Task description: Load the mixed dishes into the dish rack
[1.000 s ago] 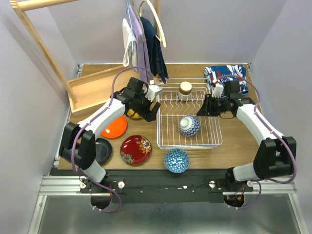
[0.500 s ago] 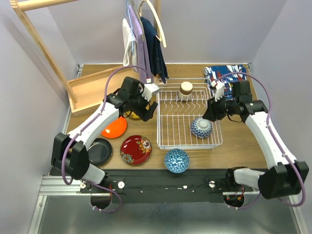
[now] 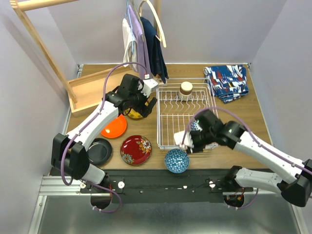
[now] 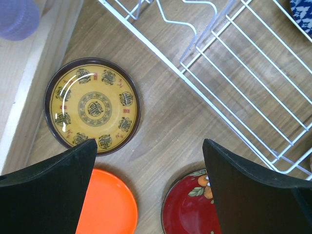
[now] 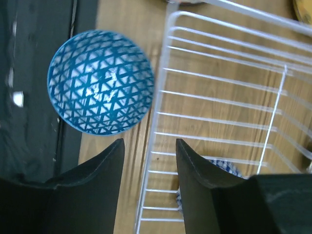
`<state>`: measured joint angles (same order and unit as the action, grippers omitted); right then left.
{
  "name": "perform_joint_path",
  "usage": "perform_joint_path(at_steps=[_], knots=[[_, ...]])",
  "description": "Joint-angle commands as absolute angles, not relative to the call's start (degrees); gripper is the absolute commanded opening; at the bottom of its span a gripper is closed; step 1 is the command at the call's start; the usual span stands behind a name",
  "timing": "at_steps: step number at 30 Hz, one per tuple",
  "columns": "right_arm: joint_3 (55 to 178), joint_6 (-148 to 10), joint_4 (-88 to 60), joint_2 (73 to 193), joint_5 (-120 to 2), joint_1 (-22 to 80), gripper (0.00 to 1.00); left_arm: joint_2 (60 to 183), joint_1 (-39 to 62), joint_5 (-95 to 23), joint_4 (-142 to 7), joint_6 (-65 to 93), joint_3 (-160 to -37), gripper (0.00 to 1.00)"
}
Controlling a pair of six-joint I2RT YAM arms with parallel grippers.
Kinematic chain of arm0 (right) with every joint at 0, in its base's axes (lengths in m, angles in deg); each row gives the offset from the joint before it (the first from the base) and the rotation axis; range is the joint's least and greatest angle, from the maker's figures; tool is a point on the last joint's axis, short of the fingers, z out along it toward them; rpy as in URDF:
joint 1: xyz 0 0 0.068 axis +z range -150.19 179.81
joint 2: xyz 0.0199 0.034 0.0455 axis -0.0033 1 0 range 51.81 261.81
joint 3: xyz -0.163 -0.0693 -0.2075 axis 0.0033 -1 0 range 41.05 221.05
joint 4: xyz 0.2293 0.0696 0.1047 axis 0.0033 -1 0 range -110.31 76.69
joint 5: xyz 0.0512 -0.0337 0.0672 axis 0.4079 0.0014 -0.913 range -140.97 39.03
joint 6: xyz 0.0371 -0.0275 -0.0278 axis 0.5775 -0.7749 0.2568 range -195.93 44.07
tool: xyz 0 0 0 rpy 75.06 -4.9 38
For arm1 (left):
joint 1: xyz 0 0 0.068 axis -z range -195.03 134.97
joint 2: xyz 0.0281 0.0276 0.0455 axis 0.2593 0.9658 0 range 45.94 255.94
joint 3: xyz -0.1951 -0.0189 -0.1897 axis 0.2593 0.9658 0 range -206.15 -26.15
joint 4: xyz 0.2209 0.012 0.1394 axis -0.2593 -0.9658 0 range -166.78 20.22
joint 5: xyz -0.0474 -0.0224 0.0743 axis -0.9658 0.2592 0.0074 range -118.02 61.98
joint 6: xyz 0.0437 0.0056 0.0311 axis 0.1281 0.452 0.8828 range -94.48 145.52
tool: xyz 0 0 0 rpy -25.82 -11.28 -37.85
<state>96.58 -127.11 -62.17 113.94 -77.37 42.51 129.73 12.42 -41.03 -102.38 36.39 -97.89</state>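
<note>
The white wire dish rack (image 3: 159, 127) holds a grey-beige cup (image 3: 185, 88) at its back and a blue-and-white patterned bowl (image 3: 195, 126), partly hidden under my right arm. My right gripper (image 3: 190, 145) is open and empty over the rack's front edge (image 5: 161, 112), just behind the blue bowl (image 3: 176, 160) (image 5: 100, 83). My left gripper (image 3: 146, 110) is open and empty, left of the rack above the yellow-patterned plate (image 4: 92, 105). The orange plate (image 3: 113, 129), red floral plate (image 3: 136, 149) and black plate (image 3: 100, 150) lie on the table at front left.
A blue-red patterned cloth (image 3: 225, 80) lies at the back right. A wooden frame (image 3: 83, 92) stands at the back left, with clothes (image 3: 144, 44) hanging behind the rack. The table's front edge runs just in front of the blue bowl.
My right arm swung from the rack's far right side to its front edge, near the blue bowl. The patterned bowl shifted right inside the rack. My left gripper barely moved.
</note>
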Motion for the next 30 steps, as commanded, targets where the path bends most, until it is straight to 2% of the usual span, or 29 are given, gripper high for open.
perform_joint_path(at_steps=[1, 6, 20, 26, 30], knots=[[88.87, -142.53, -58.23, 109.21, -71.36, 51.57, 0.56, 130.05, 12.13, -37.51, -101.60, 37.21, -100.24, 0.98], [88.51, -145.97, -61.38, 111.83, -77.42, 53.86, 0.57, 128.74, 11.61, -36.98, -101.77, 36.95, -99.98, 0.98], [87.55, -153.89, -70.09, 120.01, -79.80, 58.78, 0.50, 124.87, 9.41, -37.95, -103.62, 36.24, -98.39, 0.98], [85.17, -152.84, -66.58, 122.11, -78.92, 59.49, 0.48, 125.22, 8.79, -38.21, -103.88, 36.07, -99.01, 0.98], [84.91, -152.40, -63.50, 125.02, -78.66, 59.75, 0.43, 124.96, 8.53, -38.04, -104.32, 36.07, -98.92, 0.98]])
